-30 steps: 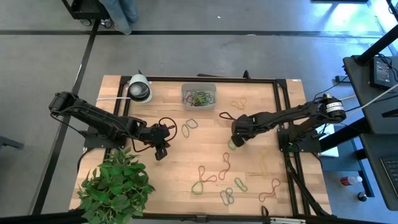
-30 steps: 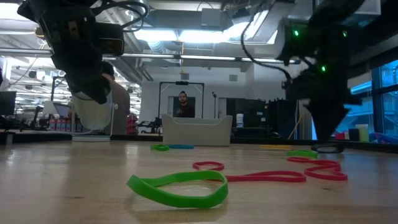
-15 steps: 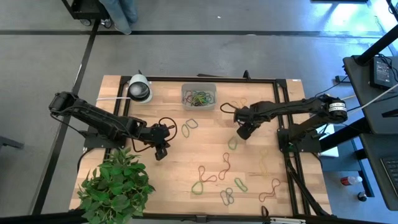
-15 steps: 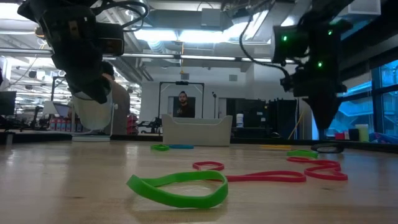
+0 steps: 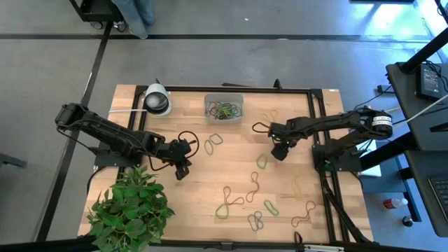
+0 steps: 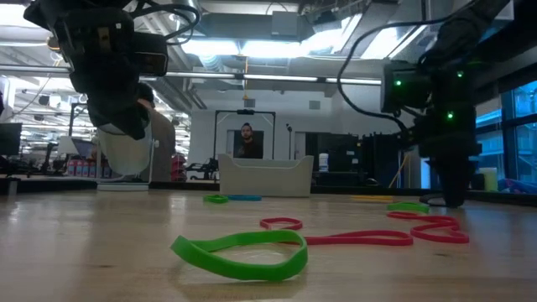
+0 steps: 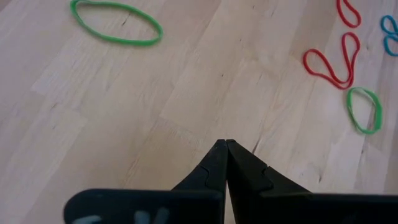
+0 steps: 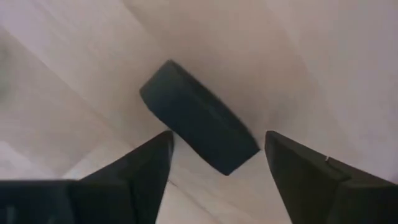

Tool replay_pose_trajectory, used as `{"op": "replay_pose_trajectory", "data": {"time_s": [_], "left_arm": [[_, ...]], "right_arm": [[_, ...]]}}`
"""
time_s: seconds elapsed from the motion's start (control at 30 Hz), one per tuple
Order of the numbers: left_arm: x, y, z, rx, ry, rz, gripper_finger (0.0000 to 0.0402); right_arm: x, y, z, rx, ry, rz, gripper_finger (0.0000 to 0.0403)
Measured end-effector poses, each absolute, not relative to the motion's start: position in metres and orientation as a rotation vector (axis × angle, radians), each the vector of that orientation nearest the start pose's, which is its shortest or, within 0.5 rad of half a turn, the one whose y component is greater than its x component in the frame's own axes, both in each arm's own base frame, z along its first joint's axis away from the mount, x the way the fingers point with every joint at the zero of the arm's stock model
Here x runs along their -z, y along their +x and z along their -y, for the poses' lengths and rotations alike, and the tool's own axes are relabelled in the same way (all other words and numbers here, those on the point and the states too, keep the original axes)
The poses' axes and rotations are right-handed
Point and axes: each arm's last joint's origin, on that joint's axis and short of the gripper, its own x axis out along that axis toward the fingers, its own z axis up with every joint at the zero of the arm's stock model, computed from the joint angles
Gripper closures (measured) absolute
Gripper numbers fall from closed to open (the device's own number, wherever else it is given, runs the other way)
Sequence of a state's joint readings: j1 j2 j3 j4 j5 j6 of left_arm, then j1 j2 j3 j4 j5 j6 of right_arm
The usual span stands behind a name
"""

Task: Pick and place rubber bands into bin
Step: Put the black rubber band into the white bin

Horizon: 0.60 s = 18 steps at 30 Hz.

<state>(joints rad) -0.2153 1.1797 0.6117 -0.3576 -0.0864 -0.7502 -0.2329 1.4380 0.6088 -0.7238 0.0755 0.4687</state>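
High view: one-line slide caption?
Right gripper open beside a green band; left gripper shut, bin holding bands.

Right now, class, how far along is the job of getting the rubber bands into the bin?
Done: several coloured rubber bands already lie in the small clear plastic bin.
In hand: nothing; the right gripper is open and empty over the wooden table, and the left gripper is shut and empty.
Left: many loose bands, such as the green loop.
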Motion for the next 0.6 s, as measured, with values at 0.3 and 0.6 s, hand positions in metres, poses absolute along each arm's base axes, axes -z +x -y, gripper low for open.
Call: {"op": "replay_pose_trajectory", "data": {"time_s": [0.3, 0.6], "left_arm": [[-0.189, 0.212, 0.044, -0.227, -0.555, -0.907, 0.0400], [-0.189, 0.212, 0.044, -0.228, -0.560, -0.908, 0.0400]], "right_arm": [[-0.132, 0.196, 0.045, 0.608, 0.567, -1.426, 0.0327], [-0.189, 0.238, 0.055, 0.576, 0.546, -1.246, 0.0395]]}}
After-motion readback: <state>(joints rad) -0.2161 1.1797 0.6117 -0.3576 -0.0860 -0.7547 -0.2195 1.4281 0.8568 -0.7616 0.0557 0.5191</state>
